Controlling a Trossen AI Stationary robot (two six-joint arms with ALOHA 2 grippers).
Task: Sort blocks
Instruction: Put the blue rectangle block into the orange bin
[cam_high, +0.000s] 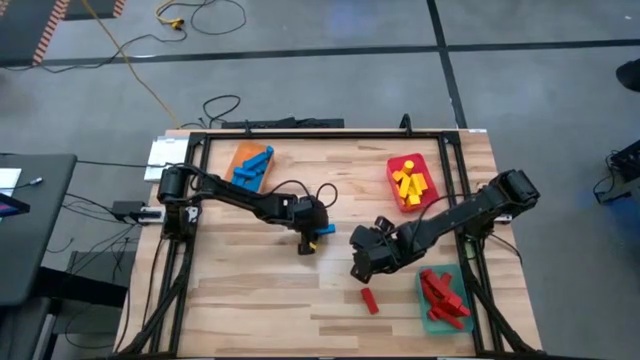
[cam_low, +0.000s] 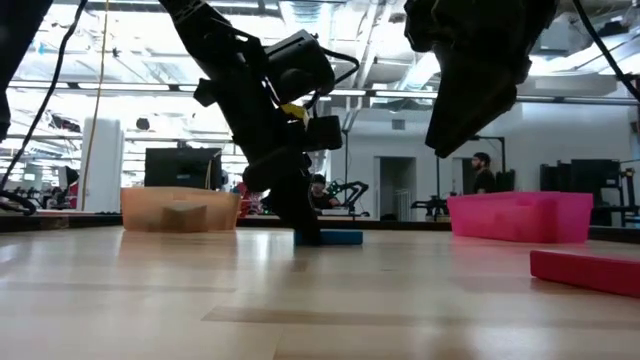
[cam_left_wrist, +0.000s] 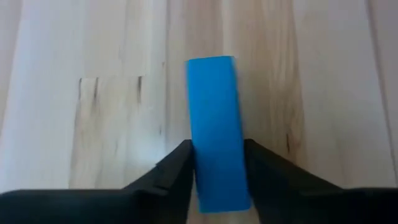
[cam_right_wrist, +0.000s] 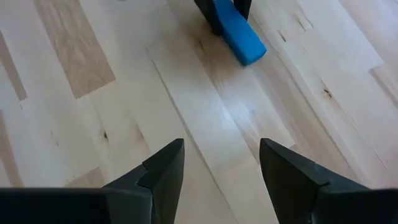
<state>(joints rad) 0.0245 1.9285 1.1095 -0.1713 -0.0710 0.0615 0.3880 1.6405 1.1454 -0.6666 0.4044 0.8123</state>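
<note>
One blue block (cam_left_wrist: 214, 124) lies flat on the wood table, near its middle (cam_high: 323, 230). My left gripper (cam_left_wrist: 217, 165) stands over one end of it, pointing down, shut on it (cam_low: 305, 230). My right gripper (cam_right_wrist: 221, 155) is open and hangs above bare table to the right of that block (cam_high: 362, 262), touching nothing. A single red block (cam_high: 370, 300) lies on the table near the front, also seen in the low view (cam_low: 585, 270). Other blocks sit in three trays. My left gripper pinches the blue block between its two fingers (cam_left_wrist: 180, 168), one on each long side, near the block's end (cam_left_wrist: 217, 186) closest to the wrist. The fingers come from above, pointing down, across the block. The block lies flat on the table (cam_low: 335, 238).
An orange tray (cam_high: 238, 155) with blue blocks stands far left, a red tray (cam_high: 428, 165) with yellow blocks far right, and a green tray (cam_high: 428, 318) with red blocks near right. A black frame (cam_high: 190, 200) borders the table. Bare wood lies along the near left.
</note>
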